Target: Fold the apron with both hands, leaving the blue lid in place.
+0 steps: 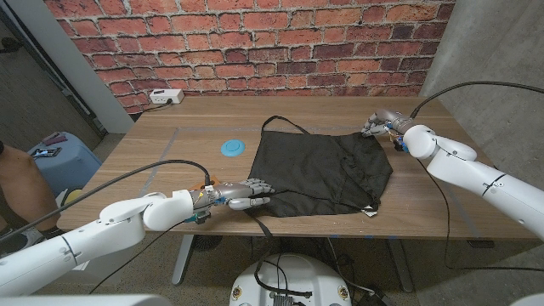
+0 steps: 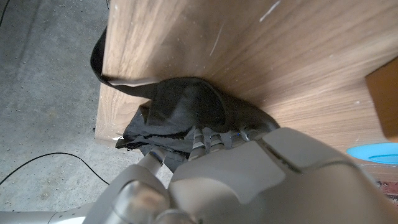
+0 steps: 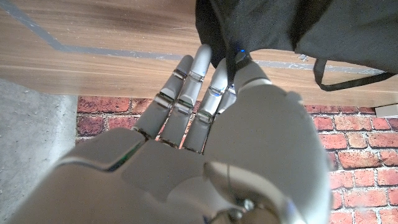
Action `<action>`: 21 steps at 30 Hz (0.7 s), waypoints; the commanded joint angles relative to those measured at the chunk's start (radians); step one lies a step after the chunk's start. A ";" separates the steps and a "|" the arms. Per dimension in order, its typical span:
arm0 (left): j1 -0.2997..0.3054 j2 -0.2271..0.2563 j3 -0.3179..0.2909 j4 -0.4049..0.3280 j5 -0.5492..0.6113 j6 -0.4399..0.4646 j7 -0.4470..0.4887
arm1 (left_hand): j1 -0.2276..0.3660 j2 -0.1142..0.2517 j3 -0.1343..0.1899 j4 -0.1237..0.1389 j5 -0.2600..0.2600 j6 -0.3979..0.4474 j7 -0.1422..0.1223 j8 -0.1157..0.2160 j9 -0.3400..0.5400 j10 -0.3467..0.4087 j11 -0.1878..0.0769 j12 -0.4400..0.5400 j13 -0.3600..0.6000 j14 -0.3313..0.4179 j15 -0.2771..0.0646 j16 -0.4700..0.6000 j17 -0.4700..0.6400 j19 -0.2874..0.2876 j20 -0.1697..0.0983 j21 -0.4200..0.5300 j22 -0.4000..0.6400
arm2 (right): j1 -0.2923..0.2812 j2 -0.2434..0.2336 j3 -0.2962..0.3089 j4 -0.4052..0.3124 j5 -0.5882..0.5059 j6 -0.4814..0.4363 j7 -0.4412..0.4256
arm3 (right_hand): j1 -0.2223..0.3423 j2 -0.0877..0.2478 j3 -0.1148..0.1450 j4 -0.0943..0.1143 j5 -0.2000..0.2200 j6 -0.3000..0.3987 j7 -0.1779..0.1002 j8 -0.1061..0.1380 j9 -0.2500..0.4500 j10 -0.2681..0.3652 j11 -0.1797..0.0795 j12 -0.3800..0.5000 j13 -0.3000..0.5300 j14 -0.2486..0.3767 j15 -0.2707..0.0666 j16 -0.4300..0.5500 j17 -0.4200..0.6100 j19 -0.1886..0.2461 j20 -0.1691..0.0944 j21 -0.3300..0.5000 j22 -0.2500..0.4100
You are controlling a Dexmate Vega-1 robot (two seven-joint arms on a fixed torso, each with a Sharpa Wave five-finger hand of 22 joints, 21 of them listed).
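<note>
Fingers (image 1: 255, 194) of left hand (image 1: 242, 195) at lower centre of head view, open at near-left edge of black apron (image 1: 323, 172); apron spread mid-frame on tabletop (image 1: 178, 174), blue lid (image 1: 232, 146) just left of it.

Left wrist view: fingers resting against bunched cloth, centre frame.

Right wrist view: right hand (image 3: 205, 118) extended, touching apron edge at top; grip unclear. Best lifted evenly, away from lid.
</note>
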 commanded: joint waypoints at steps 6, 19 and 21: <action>-0.014 -0.010 0.005 0.017 -0.004 -0.016 -0.008 | -0.007 0.004 0.008 -0.002 0.000 0.005 -0.001 0.001 0.002 0.001 -0.005 -0.003 0.002 -0.034 -0.009 -0.002 0.001 -0.094 0.000 0.007 0.001 | -0.036 -0.029 0.037 -0.089 0.021 -0.020 -0.014 | 0.015 0.003 -0.008 0.001 0.002 0.006 0.003 0.000 -0.001 0.003 0.004 -0.003 0.003 0.012 -0.106 -0.010 0.012 0.002 -0.020 0.006 0.003; -0.019 -0.015 0.009 0.017 -0.005 -0.014 -0.014 | -0.007 0.004 0.009 -0.003 0.000 0.006 -0.001 0.001 0.002 0.001 -0.005 -0.003 0.002 -0.033 -0.009 -0.002 0.001 -0.094 -0.001 0.006 0.000 | -0.065 -0.055 0.061 -0.146 0.048 -0.025 0.003 | 0.021 0.006 -0.018 0.003 0.001 0.004 0.003 -0.002 -0.003 0.006 0.006 -0.004 0.004 0.016 -0.106 -0.024 0.026 0.000 -0.019 0.008 0.003; -0.020 -0.015 0.009 0.017 -0.006 -0.016 -0.016 | -0.007 0.003 0.010 -0.003 0.000 0.007 -0.001 0.000 0.002 0.001 -0.004 -0.003 0.002 -0.033 -0.009 -0.003 0.001 -0.093 -0.001 0.006 0.000 | -0.073 -0.057 0.066 -0.152 0.050 -0.021 -0.003 | 0.022 0.007 -0.020 0.004 0.001 0.004 0.006 -0.001 -0.002 0.005 0.007 -0.004 0.005 0.017 -0.107 -0.027 0.029 -0.001 -0.019 0.008 0.003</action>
